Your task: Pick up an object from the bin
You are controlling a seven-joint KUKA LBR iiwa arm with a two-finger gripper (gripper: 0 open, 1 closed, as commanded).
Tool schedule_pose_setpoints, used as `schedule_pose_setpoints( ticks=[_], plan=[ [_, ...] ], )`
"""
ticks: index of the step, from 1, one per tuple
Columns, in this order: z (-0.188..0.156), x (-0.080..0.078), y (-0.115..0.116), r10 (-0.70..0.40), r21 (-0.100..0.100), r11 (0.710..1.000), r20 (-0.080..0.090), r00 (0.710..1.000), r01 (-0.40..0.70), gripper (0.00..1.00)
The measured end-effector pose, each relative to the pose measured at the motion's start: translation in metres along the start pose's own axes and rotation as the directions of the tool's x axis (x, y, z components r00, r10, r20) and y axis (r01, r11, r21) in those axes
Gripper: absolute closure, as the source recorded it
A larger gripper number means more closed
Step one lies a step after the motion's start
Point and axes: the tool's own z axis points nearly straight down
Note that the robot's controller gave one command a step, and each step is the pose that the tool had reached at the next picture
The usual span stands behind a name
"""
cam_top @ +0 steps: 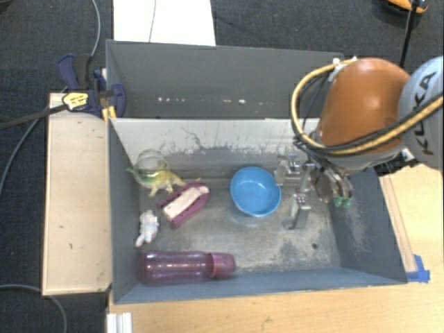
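Our claw (pixel 298 217) hangs low at the right side of the bin (pixel 229 82), close to the grey floor, with the orange wrist cover (pixel 364 103) above it. We cannot tell how wide it stands, and we see nothing in its hold. Just beside it to the left sits a blue bowl (pixel 255 191); whether its rim touches the claw we cannot tell. It is the nearest thing, so we judge it the likely pick, though nothing confirms this.

The bowl stands upright with its mouth facing up. Being round, it has no long axis, so any approach angle suits it equally. To do this well, we would shift left until one side of the claw drops inside the bowl and the other outside, straddling the near rim. Then we would close on the wall and lift straight up. Closing on the floor beside it would only nudge it away.

Farther left lie a purple-and-pink block (pixel 184 205), tilted up to the right, a green toy dinosaur (pixel 161 179) and a small white figure (pixel 147 227). Along the front wall a purple bottle (pixel 187 266) lies on its side, long axis left to right, cap toward the right.
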Motion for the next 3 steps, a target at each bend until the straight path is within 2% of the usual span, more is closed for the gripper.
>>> schedule_pose_setpoints(
  ticks=[1,2,3],
  plan=[
    [-0.005,-0.001,0.0,0.0,0.0,1.0,0.008,1.0,0.0,0.0],
    [0.038,-0.008,0.025,0.015,0.0,1.0,0.015,1.0,-0.015,0.0],
    [0.087,-0.015,0.025,0.123,-0.003,0.992,0.009,0.992,-0.123,0.0]
  ],
)
